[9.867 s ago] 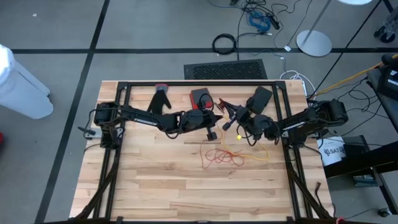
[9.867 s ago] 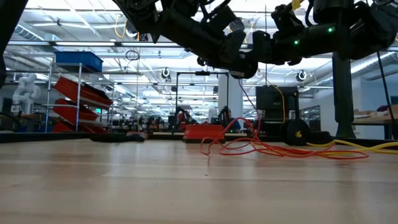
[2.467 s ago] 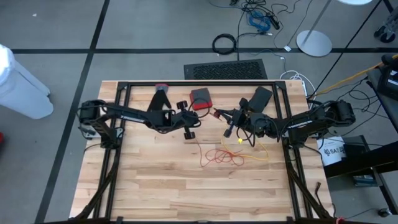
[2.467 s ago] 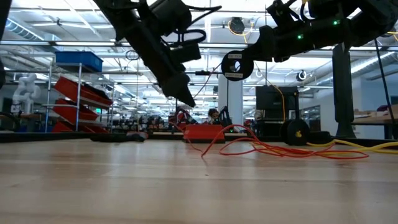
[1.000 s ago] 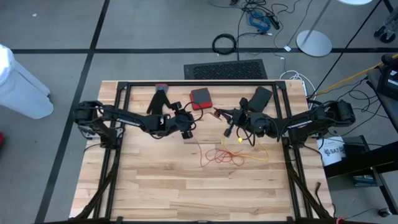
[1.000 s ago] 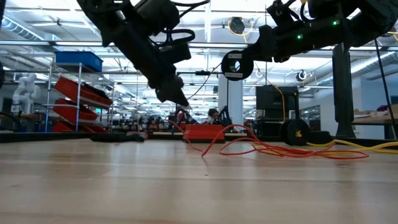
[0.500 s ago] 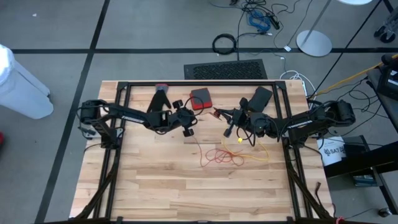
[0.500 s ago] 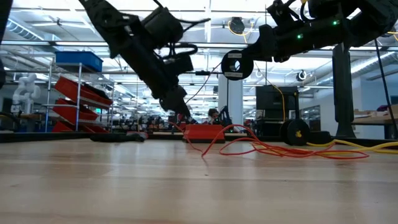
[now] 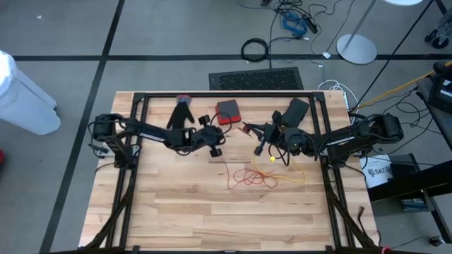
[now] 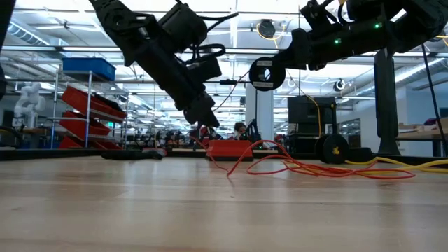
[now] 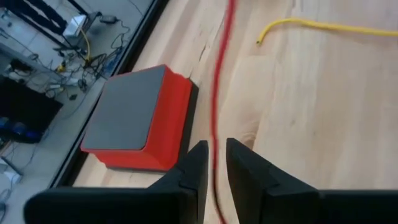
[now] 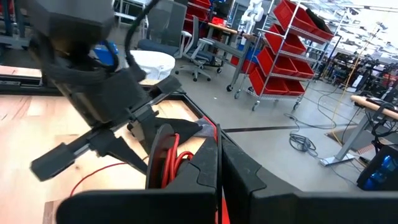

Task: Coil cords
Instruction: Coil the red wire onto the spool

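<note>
A red cord lies in a loose tangle [image 9: 248,176] at mid table, and one strand [image 11: 215,118] rises from it. My left gripper [image 11: 216,163] reaches in from the table's left, slanting down beside a red box [image 11: 140,118]. Its fingers stand close on either side of that strand, with a narrow gap showing. My right gripper [image 12: 219,163] stays level above the table's right half, shut on a small black spool [image 12: 165,155] of the same red cord. A yellow cord [image 9: 291,173] lies flat on the table to the right of the tangle. My right gripper holds the black spool by its rim [image 12: 216,133], pinched between the two shut fingers. The fingers are level and come from the table's right. The spool [image 10: 260,72] hangs beside them as an upright ring, clear of the table, and a strand trails down to the tangle.
A black glove [image 9: 181,113] lies at the far left and a black box [image 9: 295,109] at the far right. The dark frame rails [image 9: 226,95] run round the table's edges. Bare wood stretches across the near half [image 9: 226,219].
</note>
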You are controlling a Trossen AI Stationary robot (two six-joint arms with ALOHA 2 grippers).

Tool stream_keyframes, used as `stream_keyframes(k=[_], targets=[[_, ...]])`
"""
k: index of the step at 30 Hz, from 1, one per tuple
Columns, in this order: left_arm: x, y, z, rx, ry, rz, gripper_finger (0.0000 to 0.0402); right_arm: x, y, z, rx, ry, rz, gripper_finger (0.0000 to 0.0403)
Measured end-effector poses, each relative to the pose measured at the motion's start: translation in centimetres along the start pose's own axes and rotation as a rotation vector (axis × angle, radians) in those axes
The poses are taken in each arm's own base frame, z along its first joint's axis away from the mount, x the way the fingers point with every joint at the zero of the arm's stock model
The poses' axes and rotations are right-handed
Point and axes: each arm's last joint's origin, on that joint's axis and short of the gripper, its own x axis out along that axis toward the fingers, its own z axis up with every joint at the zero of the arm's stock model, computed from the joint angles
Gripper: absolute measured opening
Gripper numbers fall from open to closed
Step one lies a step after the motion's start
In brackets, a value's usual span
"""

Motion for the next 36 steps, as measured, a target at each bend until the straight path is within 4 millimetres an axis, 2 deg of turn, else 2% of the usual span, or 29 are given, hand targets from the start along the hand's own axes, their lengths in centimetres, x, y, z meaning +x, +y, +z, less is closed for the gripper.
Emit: stream_keyframes(k=[12, 21, 36], targets=[[-1.1, -1.6, 0.4, 0.093, -0.009, 0.048, 0.0064, 0.0, 0.0, 0.0, 0.003, 0.001, 0.0, 0.0], [-1.8, -1.1, 0.5, 0.076, 0.003, 0.059, 0.0064, 0.0, 0.0, 0.0, 0.003, 0.001, 0.001, 0.0], [-1.8, -1.3, 0.3, 0.055, 0.021, 0.033, 0.006, 0.0, 0.0, 0.0, 0.003, 0.0, 0.001, 0.0]])
